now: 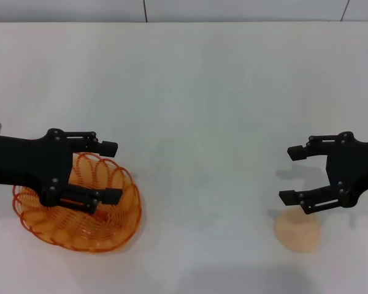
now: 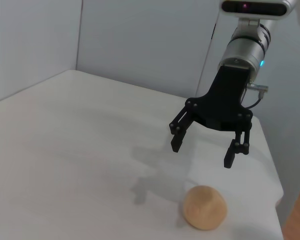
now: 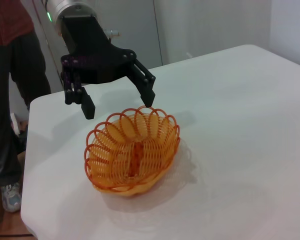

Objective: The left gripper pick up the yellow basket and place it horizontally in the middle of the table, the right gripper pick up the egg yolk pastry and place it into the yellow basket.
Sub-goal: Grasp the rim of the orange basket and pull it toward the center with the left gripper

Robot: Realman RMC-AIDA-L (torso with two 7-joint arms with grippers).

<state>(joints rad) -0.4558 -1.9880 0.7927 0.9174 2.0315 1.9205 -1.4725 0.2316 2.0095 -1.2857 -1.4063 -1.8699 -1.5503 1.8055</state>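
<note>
I can read no text, label, brand, number or sign anywhere in my three camera views; every surface I see there carries no legible writing.

A person (image 3: 10, 85) is being shown at one edge of the right wrist view, with the head being cut off by the frame. A red shirt (image 3: 7, 20) and dark trousers (image 3: 12, 115) are being worn, and a pale sneaker (image 3: 10, 197) is being rested on the dark floor (image 3: 2, 231). Behind the person, a grey door panel (image 3: 132, 30) is being flanked by a lighter wall (image 3: 215, 25). In the head view, a strip of pale wall (image 1: 233, 9) is being divided by two dark vertical seams. In the left wrist view, grey-blue wall panels (image 2: 140, 40) are being shown, and a patch of brown flooring (image 2: 299, 225) is being caught in one corner.
</note>
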